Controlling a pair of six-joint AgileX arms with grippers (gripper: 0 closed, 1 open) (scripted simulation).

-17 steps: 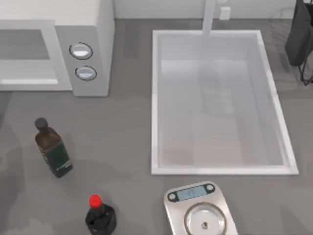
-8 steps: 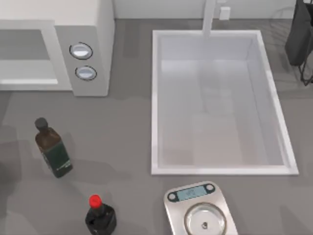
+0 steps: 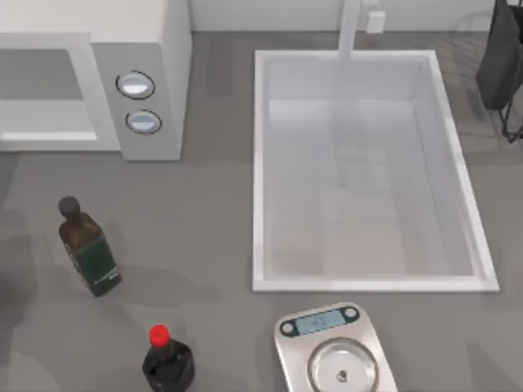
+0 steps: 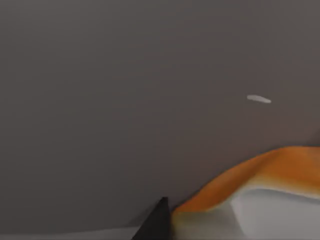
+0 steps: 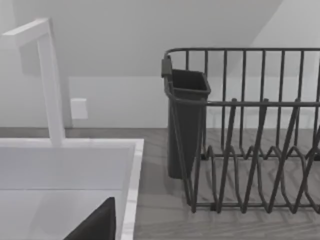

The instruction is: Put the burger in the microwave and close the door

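Observation:
The white microwave (image 3: pixel 167 49) stands at the table's back left, its light grey cavity (image 3: pixel 41 98) open toward the front and two silver knobs (image 3: pixel 136 85) on its side panel. The door is out of view. In the left wrist view the orange-brown burger (image 4: pixel 265 167) sits very close to the camera, pressed against a dark fingertip (image 4: pixel 157 222) of my left gripper (image 4: pixel 210 220), with plain grey surface behind. My right gripper (image 5: pixel 97 225) is out of the top view, its camera facing the sink's back right corner and the rack.
A white sink (image 3: pixel 260 163) with a tap (image 3: pixel 350 28) fills the table's middle. A dark green bottle (image 3: pixel 88 249) and a red-capped black bottle (image 3: pixel 167 359) stand front left. A silver scale (image 3: pixel 335 351) sits at the front. A black dish rack (image 5: pixel 250 130) stands back right.
Only the faint shadows at the table's left edge have shifted a little. The bottles, scale and microwave stay put.

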